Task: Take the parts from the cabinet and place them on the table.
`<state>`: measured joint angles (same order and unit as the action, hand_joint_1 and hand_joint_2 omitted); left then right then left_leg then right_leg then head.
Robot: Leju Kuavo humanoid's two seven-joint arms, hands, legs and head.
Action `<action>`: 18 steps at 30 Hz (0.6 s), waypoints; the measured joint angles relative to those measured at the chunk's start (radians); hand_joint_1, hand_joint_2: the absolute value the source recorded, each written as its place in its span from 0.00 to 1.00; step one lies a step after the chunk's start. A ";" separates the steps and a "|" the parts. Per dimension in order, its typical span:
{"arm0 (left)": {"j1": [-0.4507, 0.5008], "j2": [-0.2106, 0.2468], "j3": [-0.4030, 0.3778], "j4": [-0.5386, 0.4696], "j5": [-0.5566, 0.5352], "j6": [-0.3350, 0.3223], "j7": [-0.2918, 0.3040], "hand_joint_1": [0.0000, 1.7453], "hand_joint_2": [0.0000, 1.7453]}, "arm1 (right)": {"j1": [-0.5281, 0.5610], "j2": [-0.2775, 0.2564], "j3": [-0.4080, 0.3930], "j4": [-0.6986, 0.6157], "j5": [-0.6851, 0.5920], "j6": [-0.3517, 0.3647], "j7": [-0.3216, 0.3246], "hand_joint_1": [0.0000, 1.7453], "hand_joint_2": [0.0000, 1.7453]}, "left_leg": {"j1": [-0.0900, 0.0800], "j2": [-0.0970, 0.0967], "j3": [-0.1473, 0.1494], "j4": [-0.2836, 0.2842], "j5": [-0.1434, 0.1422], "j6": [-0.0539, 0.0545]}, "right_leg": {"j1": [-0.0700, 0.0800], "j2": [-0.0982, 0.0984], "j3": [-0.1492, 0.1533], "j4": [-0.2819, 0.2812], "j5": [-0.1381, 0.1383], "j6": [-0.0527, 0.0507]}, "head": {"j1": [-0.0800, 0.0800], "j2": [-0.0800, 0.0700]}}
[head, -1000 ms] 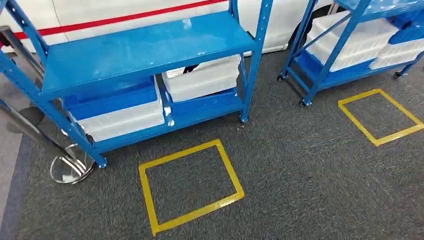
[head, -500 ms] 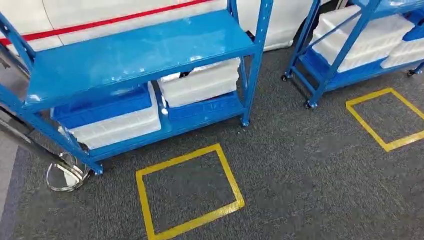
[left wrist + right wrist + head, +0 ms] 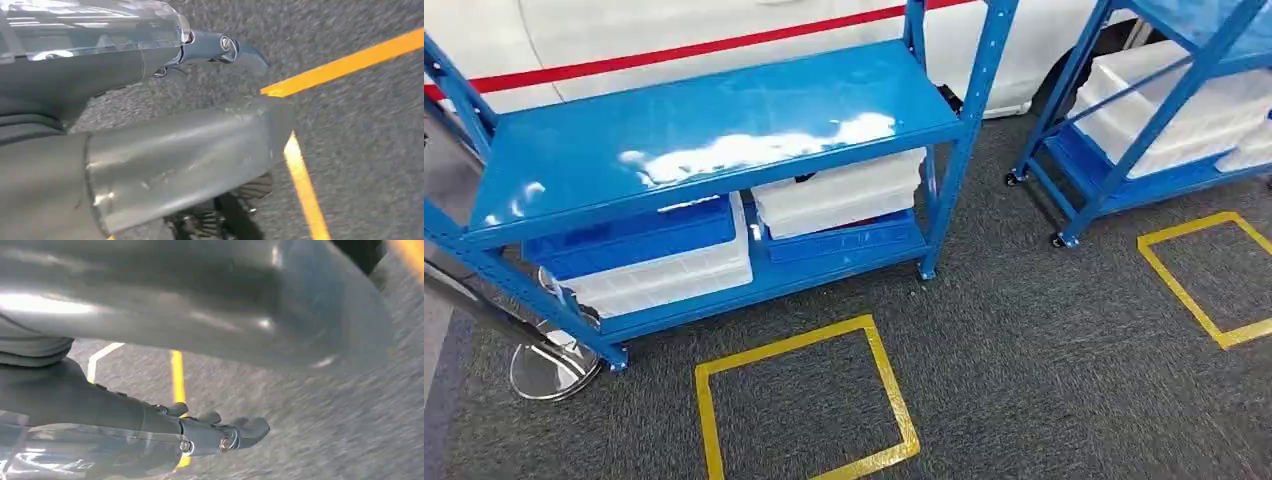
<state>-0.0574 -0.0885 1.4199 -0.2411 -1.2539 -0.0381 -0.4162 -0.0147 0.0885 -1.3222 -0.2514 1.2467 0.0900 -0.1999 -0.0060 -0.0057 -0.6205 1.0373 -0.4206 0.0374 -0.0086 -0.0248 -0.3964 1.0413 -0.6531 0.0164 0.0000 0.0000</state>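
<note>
The blue cabinet stands ahead in the head view, its upper shelf bare and shiny. On its lower shelf sit a white bin with a blue bin on top, and beside them a white bin over another blue bin. What the bins contain is hidden. My left hand hangs over grey carpet with its fingers stretched out, holding nothing. My right hand hangs likewise, its fingers extended and empty.
A yellow tape square marks the carpet in front of the cabinet. A second blue rack on wheels holds white bins at the right, with another tape square before it. A chrome stand base sits by the cabinet's left leg.
The whole picture has shifted as the camera moved: the cabinet now sits lower and further right in the head view, and more of its top shelf shows. The bins themselves have not moved.
</note>
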 joint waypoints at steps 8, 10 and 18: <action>0.004 -0.003 0.000 0.000 -0.003 0.003 -0.001 0.00 0.00 | 0.009 -0.004 0.000 0.000 0.013 -0.007 0.004 0.00 0.00 | 0.006 -0.083 0.053 -0.008 -0.034 -0.005 | -0.009 0.050 -0.179 0.077 0.142 0.013 | 0.002 0.000; -0.002 -0.004 0.000 0.000 -0.005 0.003 -0.001 0.00 0.00 | 0.010 -0.004 0.000 0.000 0.013 -0.007 0.005 0.00 0.00 | 0.001 -0.105 0.044 0.005 -0.043 -0.018 | -0.017 0.130 -0.167 0.000 0.157 0.003 | 0.003 0.000; -0.001 -0.006 0.000 0.000 -0.007 0.005 -0.003 0.00 0.00 | 0.011 -0.003 -0.006 0.000 0.003 -0.009 0.003 0.00 0.00 | 0.011 -0.004 -0.073 0.233 -0.165 -0.060 | -0.010 0.041 -0.148 -0.011 0.149 -0.044 | -0.013 0.000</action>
<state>-0.0587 -0.0950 1.4195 -0.2407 -1.2612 -0.0336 -0.4196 -0.0032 0.0855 -1.3283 -0.2517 1.2494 0.0809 -0.1968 0.0046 -0.0099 -0.6938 1.2708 -0.5857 -0.0226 -0.0188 0.0162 -0.5444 1.0307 -0.5043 -0.0271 -0.0130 0.0000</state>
